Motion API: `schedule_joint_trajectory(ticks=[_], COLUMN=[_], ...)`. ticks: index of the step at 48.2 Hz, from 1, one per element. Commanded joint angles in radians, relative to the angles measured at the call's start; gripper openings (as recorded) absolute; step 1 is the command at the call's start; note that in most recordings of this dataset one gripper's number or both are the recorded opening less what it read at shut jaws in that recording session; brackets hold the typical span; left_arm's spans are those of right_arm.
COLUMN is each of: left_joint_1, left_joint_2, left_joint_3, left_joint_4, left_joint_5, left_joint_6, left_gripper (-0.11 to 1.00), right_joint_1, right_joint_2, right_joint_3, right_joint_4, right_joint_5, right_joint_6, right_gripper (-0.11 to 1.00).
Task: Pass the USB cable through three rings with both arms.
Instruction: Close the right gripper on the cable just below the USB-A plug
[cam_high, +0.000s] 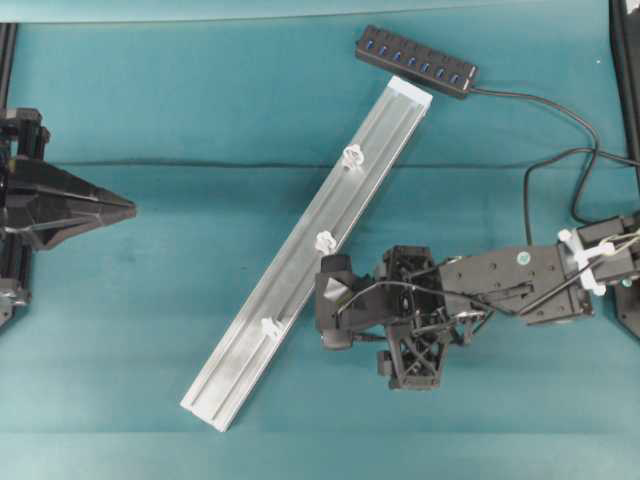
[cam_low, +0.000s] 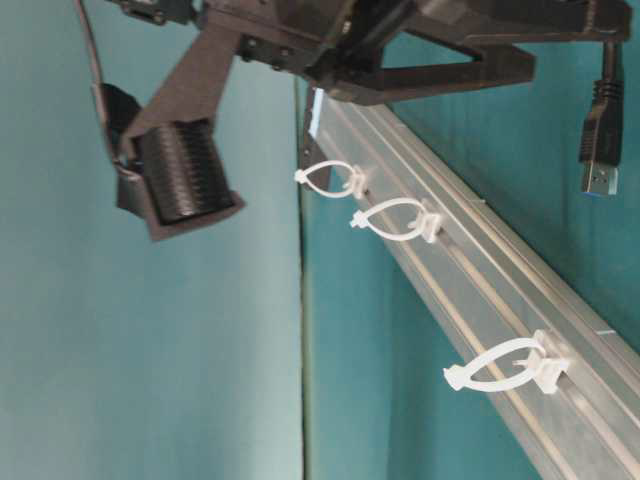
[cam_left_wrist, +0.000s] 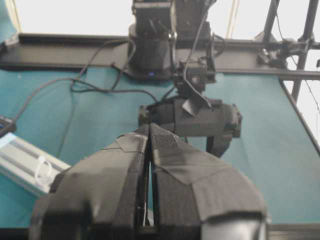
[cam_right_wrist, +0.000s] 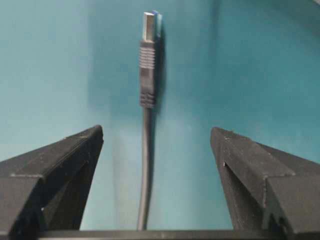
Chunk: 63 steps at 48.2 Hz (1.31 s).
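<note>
The silver rail (cam_high: 300, 260) lies diagonally on the teal table with three whitish rings (cam_high: 352, 155), (cam_high: 326, 241), (cam_high: 268, 326). The black hub (cam_high: 415, 60) sits at the rail's far end, and its USB cable (cam_high: 590, 140) loops off to the right. My right gripper (cam_high: 410, 318) points down just right of the rail, jaws wide open. In the right wrist view the cable (cam_right_wrist: 146, 150) runs between the open fingers (cam_right_wrist: 156, 129), ungripped, plug (cam_right_wrist: 148, 25) pointing away. My left gripper (cam_high: 125, 210) is shut and empty, far left of the rail.
The table-level view shows the rings (cam_low: 395, 218) standing off the rail (cam_low: 500, 290) and the plug (cam_low: 598, 175) beside it. The right arm's own wiring (cam_high: 470, 300) hangs near the gripper. A black frame post (cam_high: 625, 60) stands at the right edge.
</note>
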Motion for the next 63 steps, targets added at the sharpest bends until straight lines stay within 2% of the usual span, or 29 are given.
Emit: schedule_joint_trajectory(ticks=[1,29,34,40,45,53,59,63], left_joint_1=[0.003,0.017,0.018,0.025,0.025,0.025,0.025,0.025], left_joint_2=[0.005,0.002,0.002,0.002,0.002,0.0,0.0,0.0], left_joint_3=[-0.015,-0.014,-0.014,-0.014,-0.014,-0.012,-0.009,-0.009], left_joint_4=[0.002,0.002,0.002,0.002,0.002,0.002,0.002,0.002], left_joint_5=[-0.005,-0.005,-0.005,-0.005,-0.005,-0.005,-0.003,-0.005], left_joint_6=[-0.002,-0.002,0.0,0.0,0.0,0.0,0.0,0.0], left_gripper=[-0.01,-0.01,-0.01,-0.01,-0.01,-0.01,-0.01,-0.01], right_joint_1=[0.005,0.008,0.009,0.015,0.021,0.032,0.044,0.046], right_joint_2=[0.02,0.061,0.063,0.063,0.066,0.071,0.074,0.075], right_joint_3=[-0.002,0.011,0.011,0.008,0.005,-0.002,-0.008,-0.008], right_joint_4=[0.002,0.006,0.006,0.006,0.006,0.006,0.006,0.006], right_joint_5=[-0.008,-0.048,-0.046,-0.032,-0.015,0.012,0.051,0.071], right_joint_6=[0.0,0.018,0.025,0.028,0.028,0.026,0.031,0.037], right_gripper=[0.85,0.81,0.74,0.57,0.5,0.32,0.11,0.09])
